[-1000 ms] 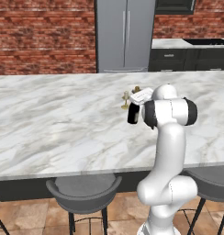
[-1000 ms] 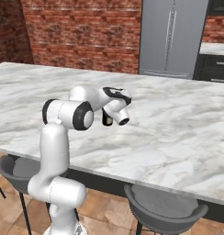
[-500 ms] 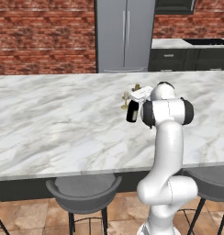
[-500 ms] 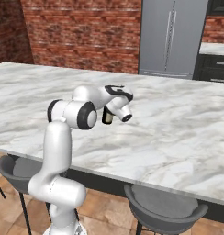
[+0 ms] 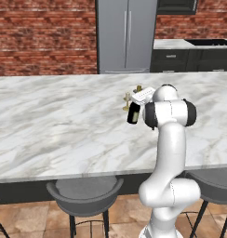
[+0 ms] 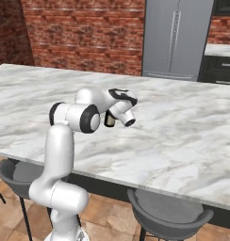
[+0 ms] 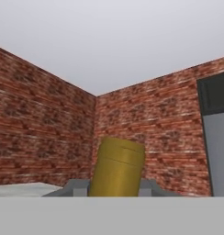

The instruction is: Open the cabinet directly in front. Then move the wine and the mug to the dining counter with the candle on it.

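The gripper grasps the wine by its gold-capped neck, low over the dining counter, just beside the candle. Letting go while the bottle is tilted risks toppling it onto the candle.

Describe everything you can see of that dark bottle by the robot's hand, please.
The dark, near-black glass wine bottle has a pale yellowish label and a gold-capped neck. It stands close to upright, leaning slightly, over the white-grey veined marble counter; whether its base touches the marble is unclear. The tool has a grey finger tight on each side of the cap, though an actual grip cannot be confirmed. The arm hides the bottle's upper part in the right base view.
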